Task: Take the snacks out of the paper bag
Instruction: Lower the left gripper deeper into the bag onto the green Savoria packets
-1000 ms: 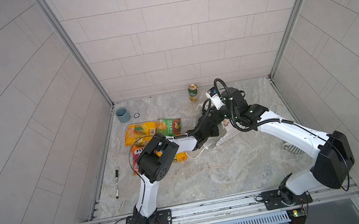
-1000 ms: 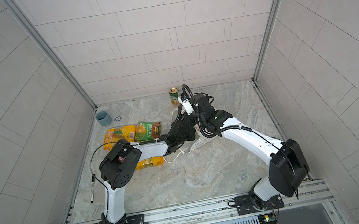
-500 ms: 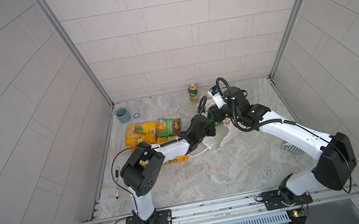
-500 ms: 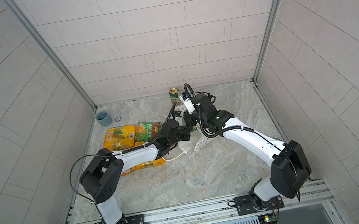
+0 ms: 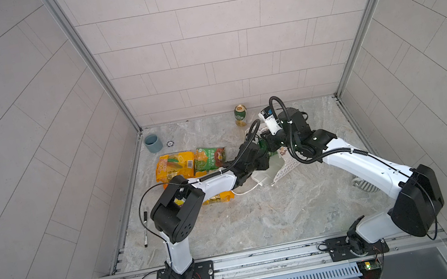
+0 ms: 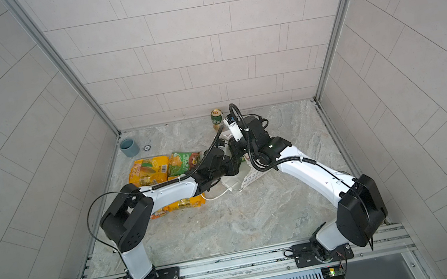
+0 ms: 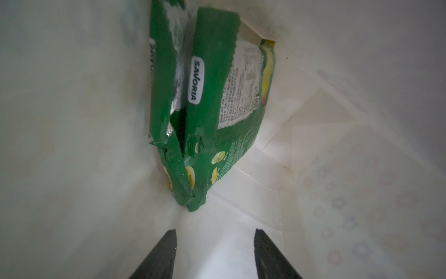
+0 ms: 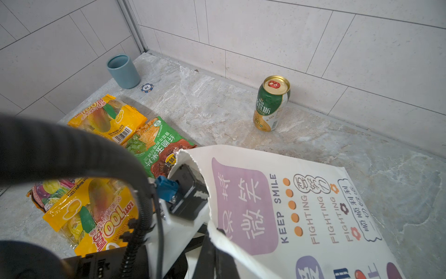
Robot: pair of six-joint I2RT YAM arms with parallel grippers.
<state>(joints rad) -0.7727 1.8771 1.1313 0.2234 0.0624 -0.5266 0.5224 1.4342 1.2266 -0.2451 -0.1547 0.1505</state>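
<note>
Currently the left gripper (image 7: 214, 232) is inside the paper bag (image 7: 337, 120), fingers (image 7: 164, 253) apart with nothing between them. Just ahead of the tips sit two green SAVORIA packets, one showing its printed back (image 7: 205, 135) and the other (image 7: 160, 96) beside it. Both stand on edge against one bag wall, touching each other. The tips are near them but not touching.

In both top views the bag lies on its side near mid-table (image 5: 270, 170) (image 6: 242, 177), mouth toward the left arm, and the gripper itself is hidden inside it. The right wrist view shows the left arm's wrist (image 8: 185, 190) entering the mouth.

The right gripper (image 8: 214, 256) is clamped on the upper rim of the bag mouth, fingers together on the paper, rim raised off the table.

Snacks already out, on the marble left of the bag:
- yellow "100" packet (image 5: 174, 166), flat
- green packet (image 5: 208, 158), touching it on the bag side
- second yellow "100" packet (image 8: 96, 212), partly under the left arm in the top views
- orange-purple packet (image 8: 48, 190), overlapped by that yellow one

A green-gold can (image 5: 240, 115) stands upright by the back wall. A grey-blue cup (image 5: 153, 143) stands in the back-left corner with a poker chip (image 8: 147, 87) just beside it.
</note>
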